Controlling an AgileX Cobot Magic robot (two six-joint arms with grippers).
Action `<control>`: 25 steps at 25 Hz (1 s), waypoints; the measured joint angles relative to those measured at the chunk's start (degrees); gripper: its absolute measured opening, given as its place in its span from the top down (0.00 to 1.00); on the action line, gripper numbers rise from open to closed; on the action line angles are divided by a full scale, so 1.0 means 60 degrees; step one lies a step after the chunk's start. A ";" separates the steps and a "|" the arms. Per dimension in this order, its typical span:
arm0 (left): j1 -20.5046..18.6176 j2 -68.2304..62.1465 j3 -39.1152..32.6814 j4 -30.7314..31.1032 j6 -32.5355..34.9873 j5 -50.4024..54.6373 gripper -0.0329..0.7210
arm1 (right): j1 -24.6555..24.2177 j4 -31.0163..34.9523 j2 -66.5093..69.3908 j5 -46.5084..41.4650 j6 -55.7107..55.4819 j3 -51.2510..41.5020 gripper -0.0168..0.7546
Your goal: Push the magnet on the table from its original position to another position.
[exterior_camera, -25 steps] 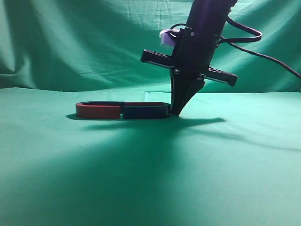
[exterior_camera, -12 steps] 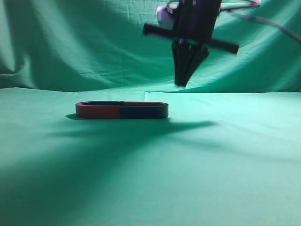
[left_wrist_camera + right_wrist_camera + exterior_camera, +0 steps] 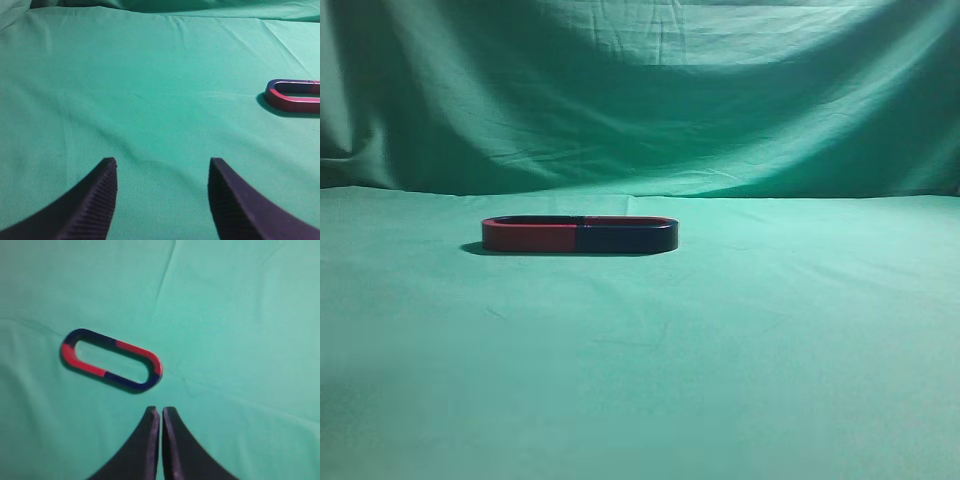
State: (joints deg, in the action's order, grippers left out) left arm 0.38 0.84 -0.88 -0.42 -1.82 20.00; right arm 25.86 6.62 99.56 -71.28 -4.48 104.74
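Observation:
The magnet (image 3: 628,238), low and U-shaped with a dark-navy side face and a thin red top edge, lies on the table (image 3: 740,350). It forms the right half of a closed oval. In the right wrist view the magnet (image 3: 131,382) lies just ahead and left of my right gripper (image 3: 161,410), which is shut, empty and held above the cloth. My left gripper (image 3: 162,162) is open and empty, far left of the oval. Neither gripper shows in the exterior view.
A second U-shaped magnet with a red side face (image 3: 530,237) forms the oval's left half; its bend shows at the right edge of the left wrist view (image 3: 292,102). A draped green backdrop (image 3: 640,100) hangs behind the table.
The right arm has lifted from beside the magnet's right end and gone up out of the exterior view. The two magnets stay where they were.

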 joint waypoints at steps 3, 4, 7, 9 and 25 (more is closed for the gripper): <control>0.0000 0.0000 0.0000 0.0000 0.0000 0.0000 0.46 | 0.0000 -0.0023 -0.1386 -0.0038 0.0000 -0.0782 0.98; 0.0000 0.0000 0.0000 0.0000 0.0000 0.0000 0.46 | 0.0000 -0.0023 -0.1870 -0.0059 -0.0014 -0.1140 0.98; 0.0000 0.0000 0.0000 0.0000 0.0000 0.0000 0.46 | 0.0000 -0.0042 -0.3267 -0.0076 0.0006 -0.2301 0.98; 0.0000 0.0000 0.0000 0.0000 0.0000 0.0000 0.46 | 0.0000 -0.0042 -0.4221 0.0003 0.0074 -0.3268 0.98; 0.0000 0.0000 0.0000 0.0000 0.0000 0.0000 0.46 | 0.0000 0.0244 -1.1542 0.1031 0.0535 -0.8432 0.98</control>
State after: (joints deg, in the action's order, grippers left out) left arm 0.38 0.84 -0.88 -0.42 -1.82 20.00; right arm 25.86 8.08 30.31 -65.09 -1.28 54.15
